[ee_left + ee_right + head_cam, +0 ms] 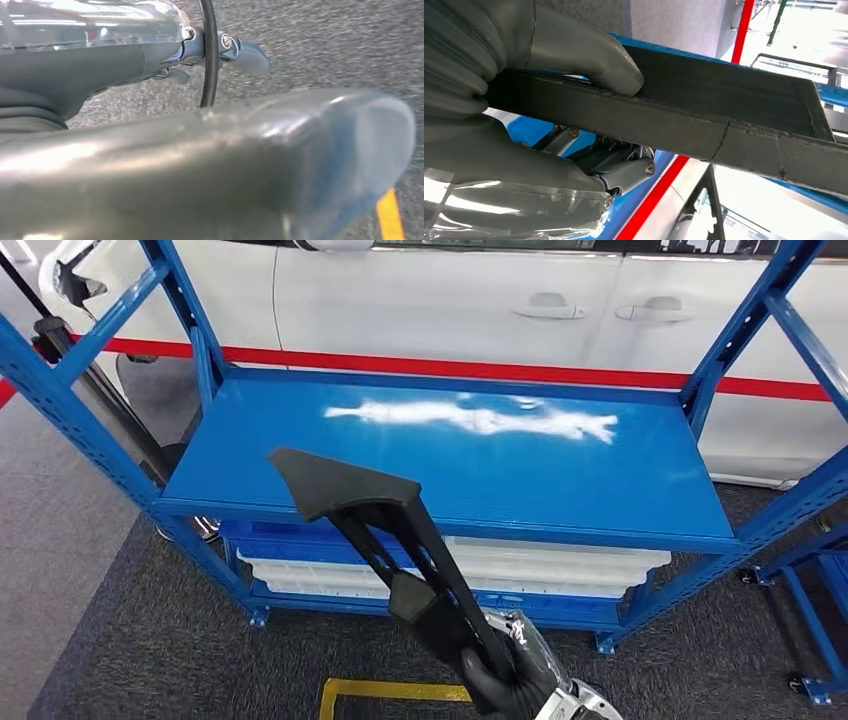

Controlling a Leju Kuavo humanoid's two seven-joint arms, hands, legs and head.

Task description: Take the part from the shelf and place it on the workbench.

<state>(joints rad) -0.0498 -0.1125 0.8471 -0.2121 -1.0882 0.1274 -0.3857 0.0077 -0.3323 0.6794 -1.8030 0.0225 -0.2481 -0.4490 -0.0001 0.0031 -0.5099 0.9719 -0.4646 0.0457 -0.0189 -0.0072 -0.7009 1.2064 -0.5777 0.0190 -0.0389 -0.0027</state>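
Held the black part (400, 540) in the right hand (520, 680), fingers wrapped firmly around its lower end. In the right wrist view, thumb (589, 60) pressed on the upper face of the part (704, 105) and the darker fingers closed underneath, so a real grip and not only a touch. Part no longer resting on the blue shelf (560, 480): raised in the air, in front of the shelf's near edge and partly above it. Long axis running from the hand up and away toward the shelf, leaning to the robot's left. Wide, triangular end pointing farthest from the hand, over the near left area of the shelf board; narrow end inside the palm. Right hand clearly the nearer one, already at the part. Left hand (220, 50) hanging low over the grey carpet, away from the part, holding nothing as far as visible; fingers open or closed, could not tell from that blurred picture. Workbench not identified in these views. Judged: next move probably a carry away from the shelf, with care for the long free end near the blue uprights (745, 330).
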